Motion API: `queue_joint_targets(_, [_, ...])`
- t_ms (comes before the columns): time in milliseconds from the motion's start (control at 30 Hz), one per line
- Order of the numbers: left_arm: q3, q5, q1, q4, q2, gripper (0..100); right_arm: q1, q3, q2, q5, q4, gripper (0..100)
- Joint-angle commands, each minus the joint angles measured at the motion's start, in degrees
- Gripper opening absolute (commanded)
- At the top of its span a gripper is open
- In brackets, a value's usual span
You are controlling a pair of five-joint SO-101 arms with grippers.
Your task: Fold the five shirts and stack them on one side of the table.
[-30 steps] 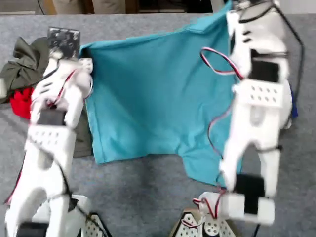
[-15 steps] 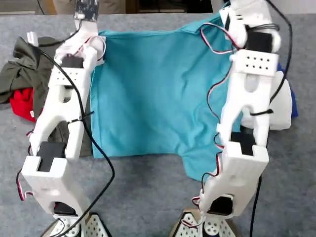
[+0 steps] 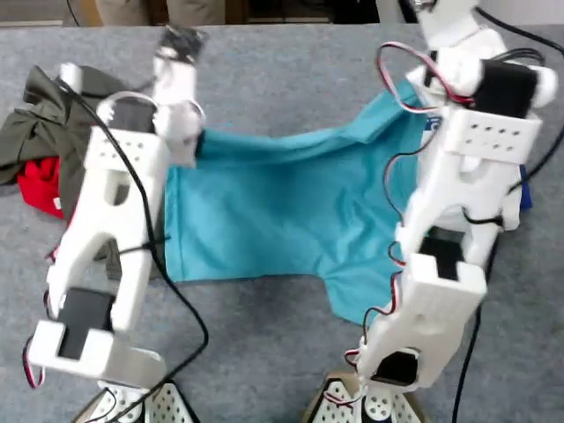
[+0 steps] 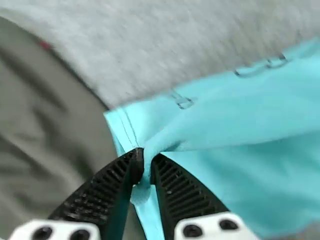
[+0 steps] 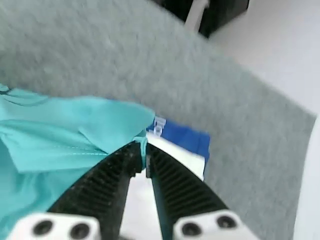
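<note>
A teal shirt (image 3: 291,211) lies spread across the middle of the grey table, its far edge lifted and pulled toward the near side. My left gripper (image 4: 144,162) is shut on the teal shirt's (image 4: 235,130) far left corner, and shows in the high view as the left gripper (image 3: 189,132). My right gripper (image 5: 145,152) is shut on the teal shirt's (image 5: 75,130) far right corner. A blue and white shirt (image 5: 180,145) lies just beyond the right gripper.
An olive shirt (image 3: 40,115) and a red shirt (image 3: 37,181) are bunched at the table's left edge. The blue and white shirt (image 3: 520,189) sits at the right, mostly behind the right arm. Both arm bases stand at the near edge.
Both grippers have pulled the teal shirt's far edge toward the near side, so the shirt's far part is now lifted and the shirt looks shorter.
</note>
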Motion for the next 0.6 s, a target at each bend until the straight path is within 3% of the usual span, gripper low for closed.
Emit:
queue_joint_targets(0, [15.12, -0.09, 1.49, -7.74, -8.13, 2, 3.47, 13.93, -10.86, 2.99, 0.97, 0.2])
queue_joint_targets(100, [25.41, 0.0, 0.44, -13.19, -13.23, 2, 4.7, 30.37, -20.88, 6.95, 0.79, 0.2])
queue_joint_targets(300, [35.25, -0.18, -2.9, -13.71, -18.59, 2, 4.7, 59.56, -40.4, 10.2, -2.37, 0.2])
queue_joint_targets(567, [48.26, -0.35, 2.29, -14.15, -24.22, 2, 10.68, 79.78, -52.62, 14.59, -4.22, 0.2])
